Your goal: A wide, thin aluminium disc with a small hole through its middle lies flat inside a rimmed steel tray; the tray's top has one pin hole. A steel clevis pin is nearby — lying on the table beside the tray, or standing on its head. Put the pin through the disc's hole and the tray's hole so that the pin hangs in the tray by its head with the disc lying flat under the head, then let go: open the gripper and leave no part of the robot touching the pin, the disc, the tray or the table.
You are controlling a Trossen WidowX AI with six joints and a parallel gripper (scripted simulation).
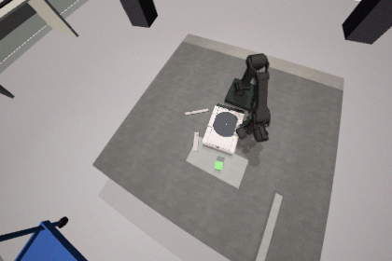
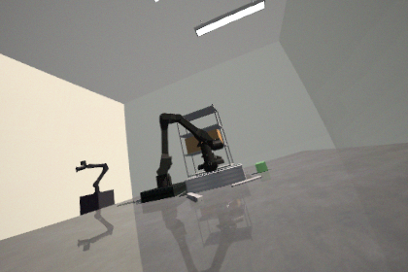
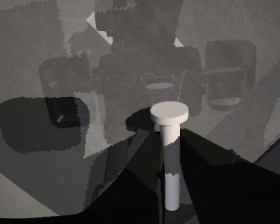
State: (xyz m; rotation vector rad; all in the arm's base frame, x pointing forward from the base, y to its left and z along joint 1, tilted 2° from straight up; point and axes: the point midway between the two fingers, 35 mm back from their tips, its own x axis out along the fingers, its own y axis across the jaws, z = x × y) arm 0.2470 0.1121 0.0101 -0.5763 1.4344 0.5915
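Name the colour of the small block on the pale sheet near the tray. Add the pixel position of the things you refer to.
Bright green; the block (image 1: 218,165) (image 2: 261,167) shows best in the top view.

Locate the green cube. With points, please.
In the top view, the green cube (image 1: 218,165) (image 2: 261,167) sits on the pale grey rectangle (image 1: 233,176), just below the white tray (image 1: 211,140) (image 2: 214,182).
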